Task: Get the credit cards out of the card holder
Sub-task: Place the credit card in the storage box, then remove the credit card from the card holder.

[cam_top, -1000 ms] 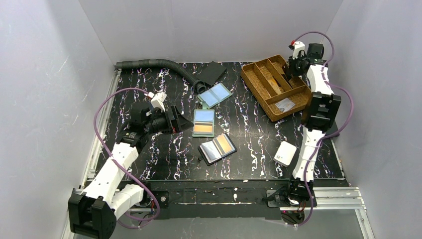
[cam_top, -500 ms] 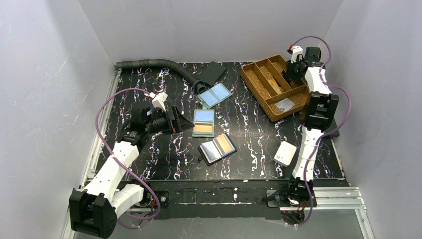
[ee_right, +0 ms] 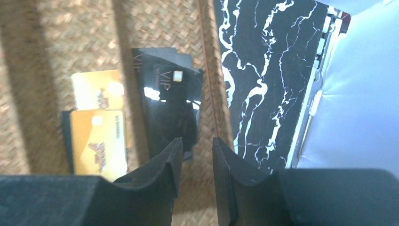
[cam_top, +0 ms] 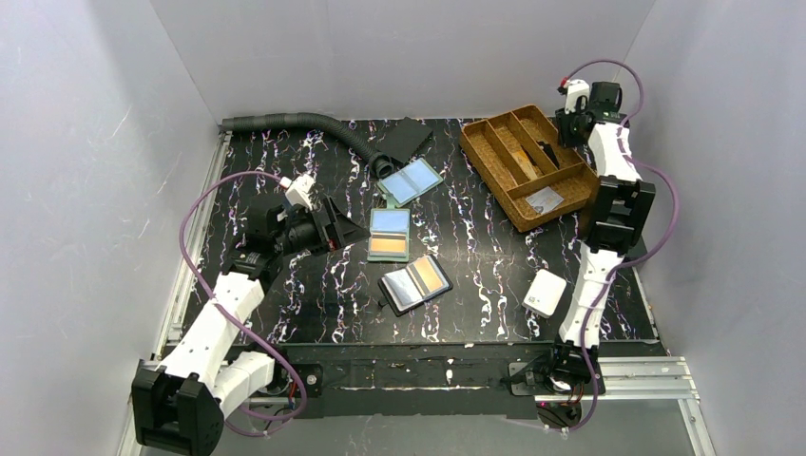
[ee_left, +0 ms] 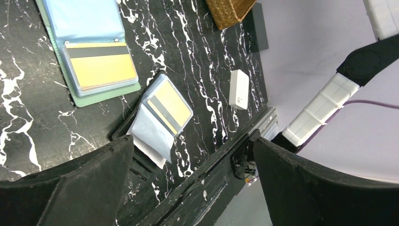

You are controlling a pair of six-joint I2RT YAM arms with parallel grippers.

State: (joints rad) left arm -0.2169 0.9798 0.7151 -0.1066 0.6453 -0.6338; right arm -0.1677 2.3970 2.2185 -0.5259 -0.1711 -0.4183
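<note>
From above, the card holder (cam_top: 390, 235) lies mid-frame on the worktop (cam_top: 494, 256), just right of the left fingers (cam_top: 350, 231).

Left wrist view: those fingers are spread wide and empty. The holder sits upper left, showing an orange card (ee_left: 101, 69).

Right wrist view: the right fingers (ee_right: 171, 162) are slightly parted, gripping nothing, over a black card (ee_right: 167, 101) in the wicker tray (ee_right: 70, 37).

1. My right gripper (ee_right: 195, 143) was shut a second ago; its jaws now stand slightly apart.
2. It has lifted back from the brown woven wicker tray (ee_right: 155, 23).
3. A glossy black plastic card (ee_right: 167, 101), covered by that gripper before, now lies exposed in the tray.
4. My left gripper (cam_top: 354, 217) has edged slightly farther from my base.
</note>
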